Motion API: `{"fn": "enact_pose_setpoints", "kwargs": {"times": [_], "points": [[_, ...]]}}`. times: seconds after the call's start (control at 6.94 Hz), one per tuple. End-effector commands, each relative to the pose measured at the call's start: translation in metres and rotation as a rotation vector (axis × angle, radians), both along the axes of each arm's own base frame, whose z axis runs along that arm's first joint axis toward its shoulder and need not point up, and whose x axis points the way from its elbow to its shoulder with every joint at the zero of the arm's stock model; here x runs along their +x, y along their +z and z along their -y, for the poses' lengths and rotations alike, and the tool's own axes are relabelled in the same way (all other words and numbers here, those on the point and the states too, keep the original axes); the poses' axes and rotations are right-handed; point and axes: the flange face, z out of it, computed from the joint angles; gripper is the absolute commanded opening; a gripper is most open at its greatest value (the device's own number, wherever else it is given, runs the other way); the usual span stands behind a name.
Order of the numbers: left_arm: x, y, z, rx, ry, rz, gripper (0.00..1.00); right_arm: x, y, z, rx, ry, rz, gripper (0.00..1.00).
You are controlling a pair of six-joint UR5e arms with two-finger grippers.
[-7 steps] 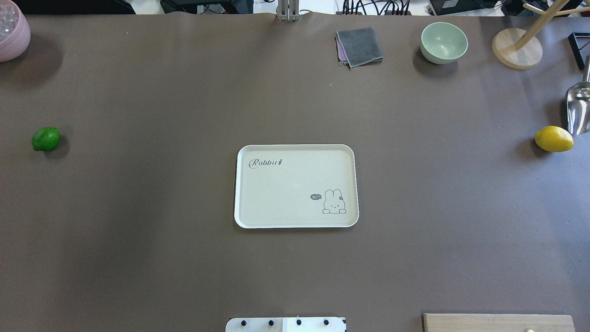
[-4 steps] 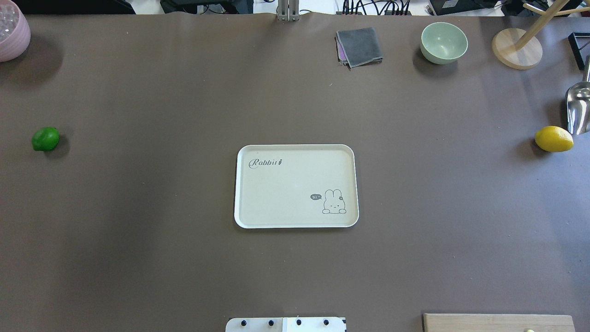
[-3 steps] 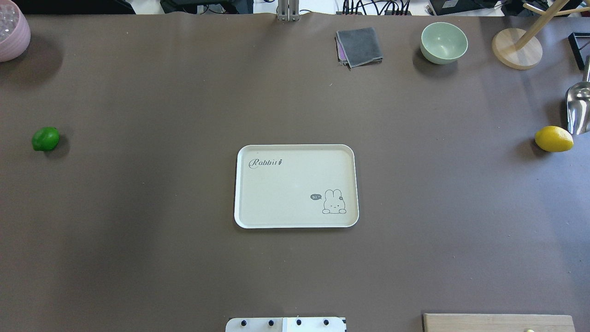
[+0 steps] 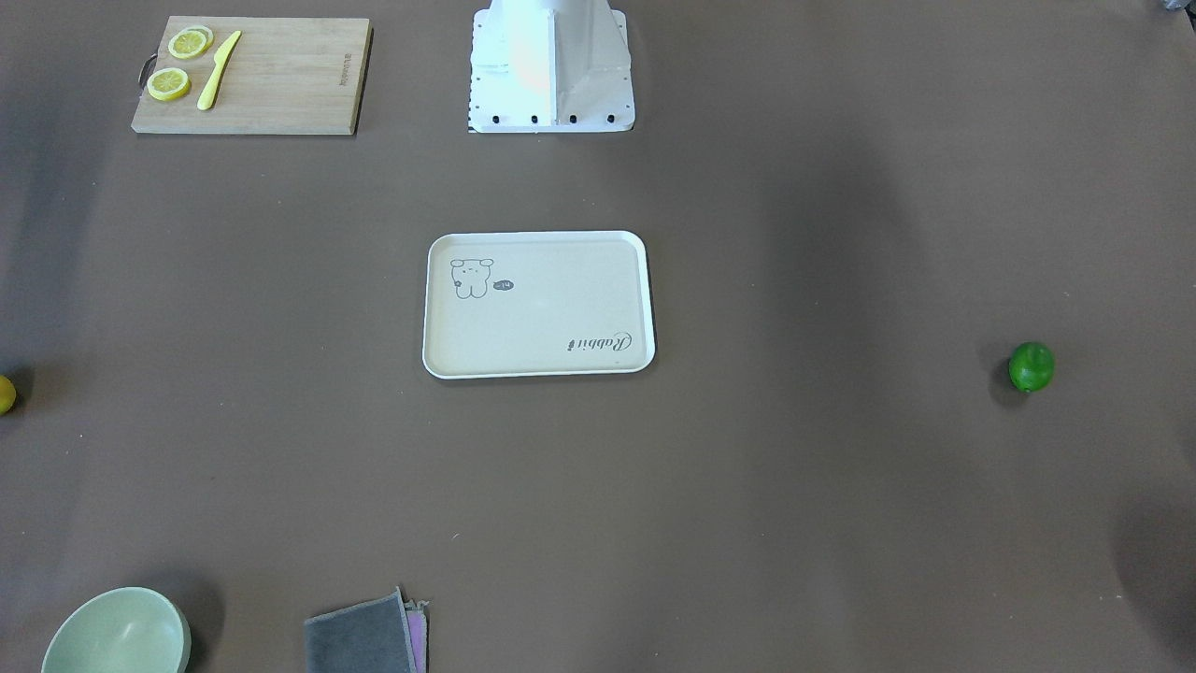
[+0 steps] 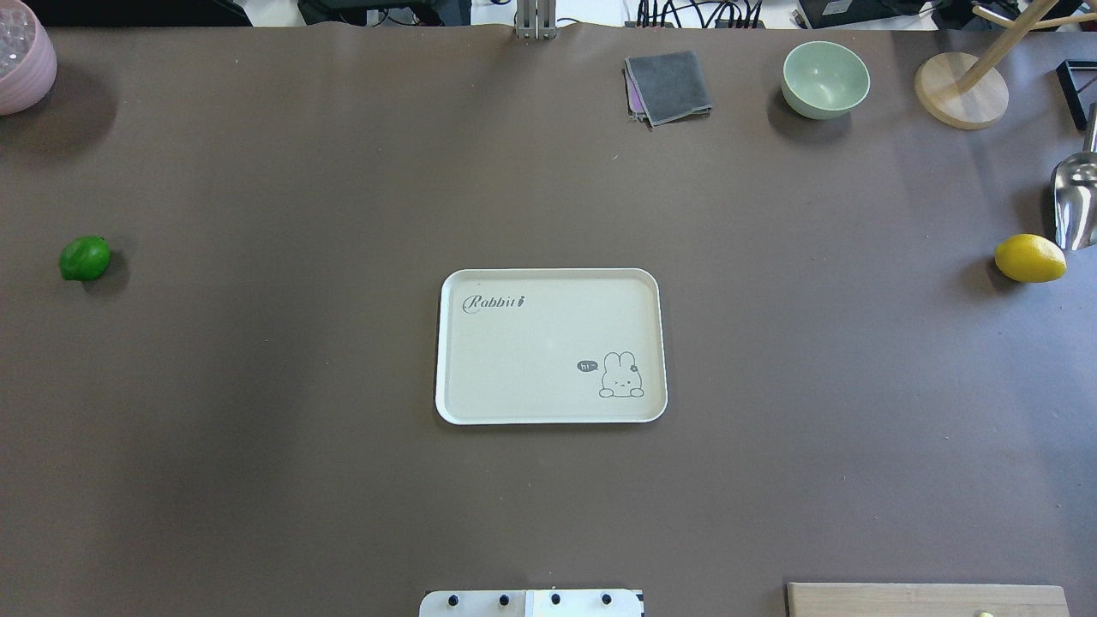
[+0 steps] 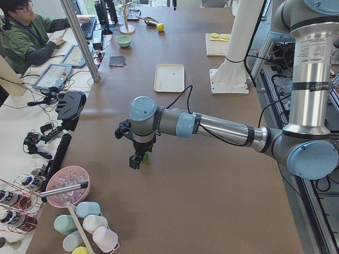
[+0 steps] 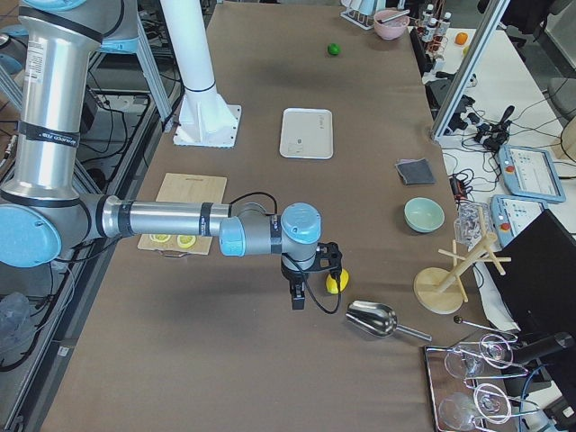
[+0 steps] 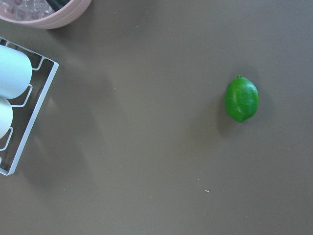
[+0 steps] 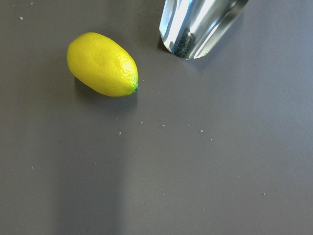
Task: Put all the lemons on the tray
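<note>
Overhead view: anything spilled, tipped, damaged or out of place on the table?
Nothing much. The tray lies flat and empty; the green lemon and yellow lemon sit intact, the latter beside the metal scoop without touching. A few pale specks dot the table there.

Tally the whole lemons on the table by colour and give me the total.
Yellow lemon: 1
Green lemon: 1
Total: 2, neither on the tray
</note>
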Motion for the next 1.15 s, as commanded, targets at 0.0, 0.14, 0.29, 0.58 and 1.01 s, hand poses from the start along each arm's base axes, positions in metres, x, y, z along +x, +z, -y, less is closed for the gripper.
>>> {"fn": "enact_pose_setpoints", "kwargs": {"times": [0.0,0.14,0.29,0.58,1.01], "points": [[0.0,-0.011,0.01,0.106,-0.002,-0.001,0.99,0.0,-0.011,0.009,0.182,0.011,0.016,1.0],[0.0,-0.014,0.032,0.17,-0.013,-0.003,0.99,0.0,-0.016,0.01,0.226,0.004,0.017,1.0],[0.001,-0.004,0.039,0.183,-0.036,-0.019,0.99,-0.001,-0.022,0.016,0.236,0.009,0.021,1.0],[0.001,-0.014,0.043,0.286,-0.04,-0.029,0.99,-0.007,-0.054,0.04,0.245,0.056,0.068,1.0],[0.098,0.011,0.066,0.248,0.024,-0.09,0.99,-0.063,-0.082,0.063,0.18,0.062,0.113,1.0]]}}
